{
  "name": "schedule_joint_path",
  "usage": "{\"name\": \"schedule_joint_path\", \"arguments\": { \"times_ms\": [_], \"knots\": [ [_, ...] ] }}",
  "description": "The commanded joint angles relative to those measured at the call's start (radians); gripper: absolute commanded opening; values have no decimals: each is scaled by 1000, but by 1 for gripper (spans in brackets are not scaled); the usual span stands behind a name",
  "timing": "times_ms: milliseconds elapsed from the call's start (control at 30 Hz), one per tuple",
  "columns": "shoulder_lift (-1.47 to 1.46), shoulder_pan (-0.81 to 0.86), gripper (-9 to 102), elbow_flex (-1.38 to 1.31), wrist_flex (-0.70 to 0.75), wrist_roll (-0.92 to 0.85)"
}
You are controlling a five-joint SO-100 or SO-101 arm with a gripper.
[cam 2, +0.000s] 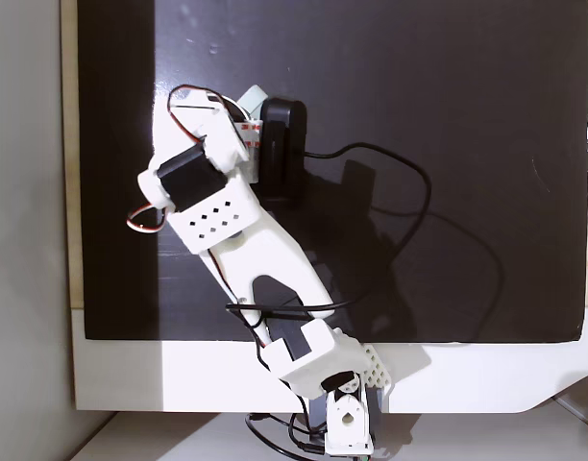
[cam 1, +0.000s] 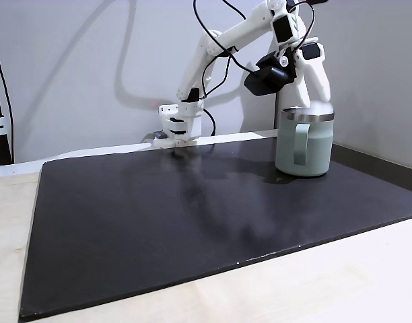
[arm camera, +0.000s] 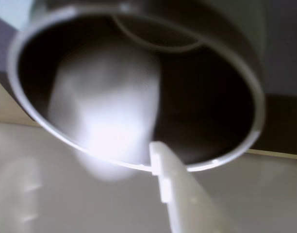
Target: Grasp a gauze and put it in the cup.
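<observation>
In the wrist view the small white soft roll of gauze [arm camera: 107,116] hangs blurred right at the mouth of the pale sage-green metal mug with a steel rim, the cup [arm camera: 139,48]; most of the roll shows against the dark inside, while its lower end overlaps the near rim; so the gauze lies directly over the opening, and the way onward is straight down into the cup; the blur hides the roll's long axis, though it seems to run roughly along the line into the mug. One white plastic finger [arm camera: 175,194] of the gripper reaches up from the lower edge to touch the near rim beside the roll; the other finger is only a faint pale shape at the lower left, so I cannot tell for certain whether the gripper is closed on the gauze or has let it go; judging by the smear, the roll may be dropping.

In a fixed view the cup [cam 1: 304,145] stands upright on the black mat [cam 1: 192,222] laid over the pale table [cam 1: 340,282], its green loop handle facing the camera; the white arm [cam 1: 223,40] bends over it and the gripper sits just above the rim. In a fixed view from above, the arm [cam 2: 246,230] covers the mug.

No brand, label or writing can be read on the cup or the gauze.
</observation>
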Motion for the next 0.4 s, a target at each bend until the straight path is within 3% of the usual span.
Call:
{"name": "schedule_joint_path", "arguments": {
  "times_ms": [0,367],
  "knots": [
    [25,-3,36,-43,-11,-8],
    [32,0,35,-32,-11,-5]
  ]
}}
